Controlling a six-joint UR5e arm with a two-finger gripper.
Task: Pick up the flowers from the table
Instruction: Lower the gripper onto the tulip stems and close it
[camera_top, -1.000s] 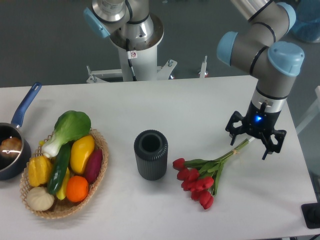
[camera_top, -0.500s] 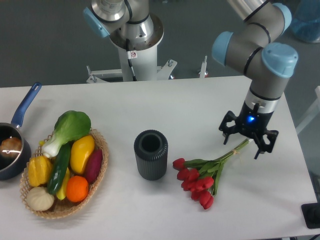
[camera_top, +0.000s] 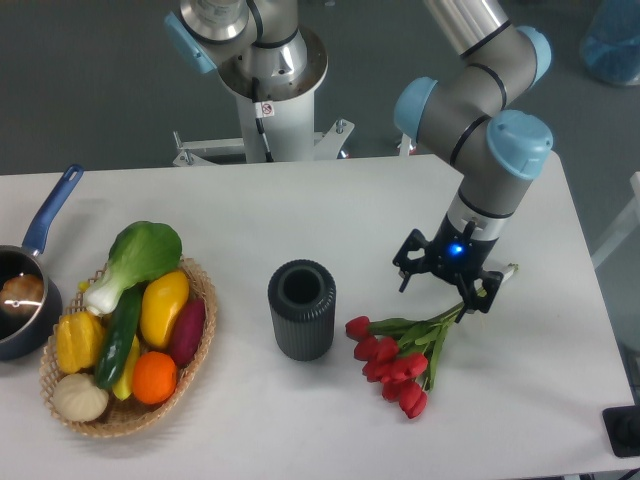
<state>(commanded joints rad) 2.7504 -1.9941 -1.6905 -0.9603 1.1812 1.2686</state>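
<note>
Nearest the front edge of the table (camera_top: 300, 440), the flowers (camera_top: 405, 350) lay flat, red buds toward the camera and green stems running back and to the right. Just left of them stood a dark ribbed vase (camera_top: 301, 309), upright. At far left sat a woven basket (camera_top: 195, 345) of vegetables and fruit, with a blue-handled pot (camera_top: 25, 290) beyond it. My tool (camera_top: 445, 283) hung above the middle of the flowers, its fingers spread apart and holding nothing; whether it touched the stems could not be determined. Behind the table rose a second arm's base (camera_top: 270, 75).
</note>
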